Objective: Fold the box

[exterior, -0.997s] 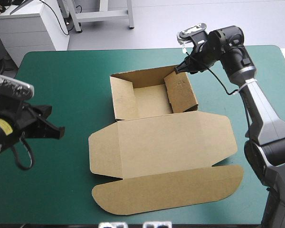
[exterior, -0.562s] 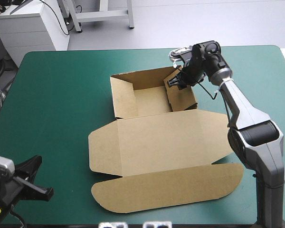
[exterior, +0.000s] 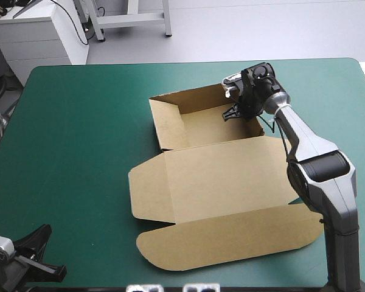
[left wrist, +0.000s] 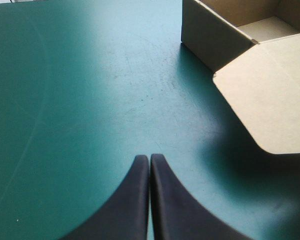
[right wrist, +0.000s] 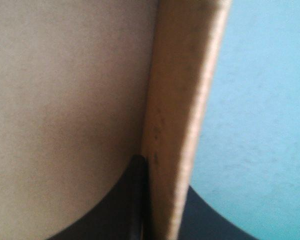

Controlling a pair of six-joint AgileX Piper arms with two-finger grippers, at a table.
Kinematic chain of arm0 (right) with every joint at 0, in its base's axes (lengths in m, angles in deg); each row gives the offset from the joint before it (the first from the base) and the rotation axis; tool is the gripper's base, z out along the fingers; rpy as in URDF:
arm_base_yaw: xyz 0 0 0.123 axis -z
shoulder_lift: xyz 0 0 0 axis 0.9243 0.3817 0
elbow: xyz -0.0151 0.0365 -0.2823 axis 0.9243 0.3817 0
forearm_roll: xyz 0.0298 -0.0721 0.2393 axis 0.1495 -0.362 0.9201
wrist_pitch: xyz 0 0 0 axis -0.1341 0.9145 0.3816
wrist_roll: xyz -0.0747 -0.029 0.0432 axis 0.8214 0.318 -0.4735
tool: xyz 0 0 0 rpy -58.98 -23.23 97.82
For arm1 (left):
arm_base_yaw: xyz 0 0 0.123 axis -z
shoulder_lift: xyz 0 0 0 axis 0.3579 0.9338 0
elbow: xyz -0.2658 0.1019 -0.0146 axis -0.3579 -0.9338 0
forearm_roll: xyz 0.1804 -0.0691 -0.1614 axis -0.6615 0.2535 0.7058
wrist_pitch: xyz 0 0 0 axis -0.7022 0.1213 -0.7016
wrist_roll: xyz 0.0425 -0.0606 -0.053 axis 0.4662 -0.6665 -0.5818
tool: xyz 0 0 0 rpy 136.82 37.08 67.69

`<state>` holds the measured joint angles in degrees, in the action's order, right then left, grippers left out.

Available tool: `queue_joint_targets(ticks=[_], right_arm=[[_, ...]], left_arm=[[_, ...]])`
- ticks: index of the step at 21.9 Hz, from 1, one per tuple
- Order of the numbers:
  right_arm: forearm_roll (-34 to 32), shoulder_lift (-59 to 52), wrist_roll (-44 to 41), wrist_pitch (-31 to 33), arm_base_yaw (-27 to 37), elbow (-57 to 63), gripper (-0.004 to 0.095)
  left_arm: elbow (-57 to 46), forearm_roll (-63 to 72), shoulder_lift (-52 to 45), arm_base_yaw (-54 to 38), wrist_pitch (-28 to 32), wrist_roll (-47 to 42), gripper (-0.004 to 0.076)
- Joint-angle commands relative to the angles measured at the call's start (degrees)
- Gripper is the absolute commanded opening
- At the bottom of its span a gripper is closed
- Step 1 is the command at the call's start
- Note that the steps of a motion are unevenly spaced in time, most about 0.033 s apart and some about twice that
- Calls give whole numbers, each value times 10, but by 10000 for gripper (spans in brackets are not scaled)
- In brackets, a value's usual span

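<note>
The box [exterior: 222, 182] lies on the table [exterior: 79, 121], tray farthest, its flat lid stretching toward the near edge, slightly skewed. The right gripper [exterior: 230, 114] pinches the tray's right wall. The left gripper [left wrist: 150, 158], fingers pressed together, sits well left of the lid.

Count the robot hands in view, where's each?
2. The right hand is shut on the box's right wall, near the tray's far corner. The left hand is shut and empty over the table's near-left corner, clear of the box.
</note>
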<state>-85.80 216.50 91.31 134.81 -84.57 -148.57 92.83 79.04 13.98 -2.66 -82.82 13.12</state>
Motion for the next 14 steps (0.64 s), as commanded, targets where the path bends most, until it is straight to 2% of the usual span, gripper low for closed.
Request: queue_joint_targets(ticks=[1, 8, 11, 14], right_arm=[[-129, -36, 17, 16, 49, -10, -20], [-125, -36, 49, 15, 268, -10, -20], [-47, -36, 68, 15, 333, -10, -20], [32, -36, 104, 15, 364, -10, -20]], left_arm=[[12, -3, 9, 2, 38, -6, -8], [12, -4, 9, 2, 28, -6, -8], [12, -11, 9, 2, 28, -6, -8], [12, -15, 9, 2, 28, -6, -8]])
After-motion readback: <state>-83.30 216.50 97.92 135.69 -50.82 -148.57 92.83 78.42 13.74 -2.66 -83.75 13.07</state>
